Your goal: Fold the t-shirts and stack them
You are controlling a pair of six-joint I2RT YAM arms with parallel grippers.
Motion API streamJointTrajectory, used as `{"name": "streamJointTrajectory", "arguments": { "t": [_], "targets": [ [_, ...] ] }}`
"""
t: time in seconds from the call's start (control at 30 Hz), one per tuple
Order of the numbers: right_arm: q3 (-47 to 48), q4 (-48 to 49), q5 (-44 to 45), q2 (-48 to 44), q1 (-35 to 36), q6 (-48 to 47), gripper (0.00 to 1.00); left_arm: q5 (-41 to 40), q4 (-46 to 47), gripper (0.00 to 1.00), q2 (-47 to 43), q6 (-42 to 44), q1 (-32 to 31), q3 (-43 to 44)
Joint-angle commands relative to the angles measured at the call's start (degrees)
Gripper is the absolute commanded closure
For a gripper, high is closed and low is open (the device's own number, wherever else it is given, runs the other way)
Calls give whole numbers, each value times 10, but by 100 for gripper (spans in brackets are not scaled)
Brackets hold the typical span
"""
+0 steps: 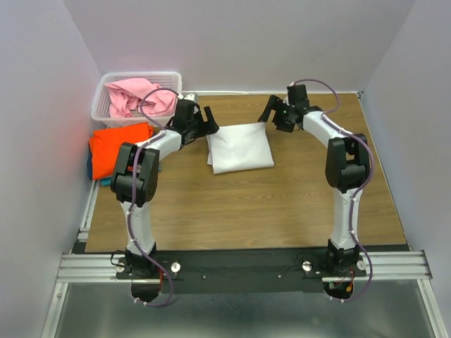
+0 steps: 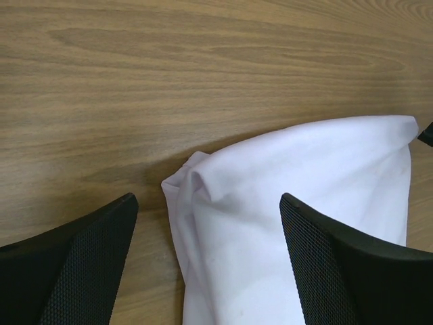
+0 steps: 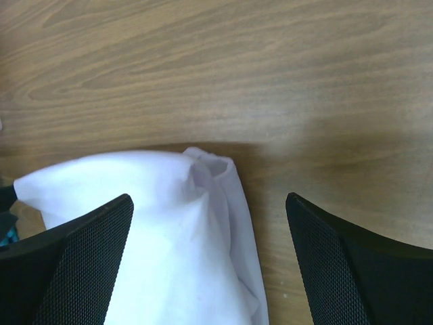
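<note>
A teal t-shirt is almost wholly hidden: only a sliver shows under the bright orange t-shirt at the left edge of the wooden surface. The left arm's elbow covers part of the orange cloth. Behind it, a pink t-shirt lies crumpled in a white lattice basket. The white t-shirt lies folded toward the far middle of the surface; each wrist view cuts it off at the bottom. The left claw hovers at its far left corner, the right claw at its far right corner — both gape wide, gripping nothing. Both arms reach forward, elbows bent, wrists turned inward.
</note>
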Motion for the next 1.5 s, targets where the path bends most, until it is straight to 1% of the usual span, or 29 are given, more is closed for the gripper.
{"name": "streamJointTrajectory", "arguments": {
  "t": [0.0,0.1,0.17,0.2,0.33,0.47,0.73,0.9,1.07,1.33,1.43,1.47],
  "targets": [
    [-41,0,-38,-73,-1,-11,0,9,-6,7,-71,3,-1,-17],
    [-78,4,-66,-108,0,-11,0,8,-2,7,-101,0,-17,-36],
    [-110,23,-100,-123,2,-6,0,23,8,7,-107,7,-27,-41],
    [-120,38,-109,-131,5,-4,0,42,11,6,-103,8,-34,-39],
    [-137,84,-142,-125,7,7,0,73,24,6,-80,-3,-37,-32],
    [-101,95,-156,-82,7,17,0,75,24,6,-48,-7,-39,-14],
    [-9,102,-184,10,6,32,0,66,1,6,31,3,-39,60],
    [15,103,-182,55,7,39,0,49,-2,6,52,4,-36,68],
    [18,103,-172,73,7,41,0,45,-3,6,65,4,-27,63],
    [-23,112,-169,80,7,50,0,53,11,6,83,-4,-22,33],
    [-68,137,-165,61,6,63,0,59,26,6,80,-11,-22,12],
    [-96,143,-164,53,7,68,0,60,30,6,78,-12,-22,6]
  ]
}}
